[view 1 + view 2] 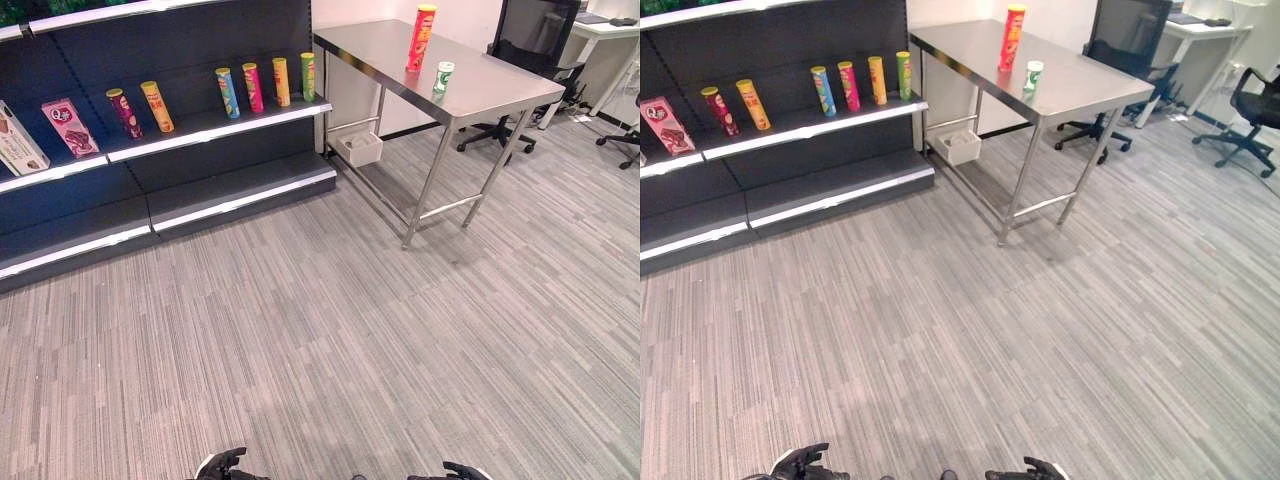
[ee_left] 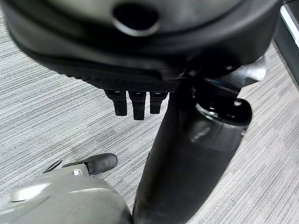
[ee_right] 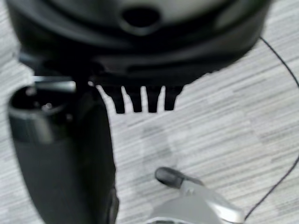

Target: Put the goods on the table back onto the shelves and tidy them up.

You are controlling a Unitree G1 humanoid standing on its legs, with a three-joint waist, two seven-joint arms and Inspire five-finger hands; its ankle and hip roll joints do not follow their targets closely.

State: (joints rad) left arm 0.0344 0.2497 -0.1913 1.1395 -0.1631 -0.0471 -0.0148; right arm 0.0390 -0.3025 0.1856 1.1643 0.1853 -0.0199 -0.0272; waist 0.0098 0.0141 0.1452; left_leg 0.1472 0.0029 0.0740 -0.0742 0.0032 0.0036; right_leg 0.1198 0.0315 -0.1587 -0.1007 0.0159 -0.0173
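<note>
Robot stood back, both goods not yet shelved.

Nearest, the left hand [image 1: 222, 464] and right hand [image 1: 462, 470] hung low with fingers relaxed, holding nothing. Open carpet [image 1: 330, 330] lay ahead. Beyond, the tall can [image 1: 421, 38] and small cup [image 1: 443, 76] waited near the tabletop [image 1: 500, 95] left edge; the shelf [image 1: 215, 120] carried six tubes.

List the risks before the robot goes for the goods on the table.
The tall red can stands upright close to the small green-and-white can on the steel table; a careless reach for one could topple the other. On the shelf, the cans already stand in a row, so placing another could knock them over.
</note>
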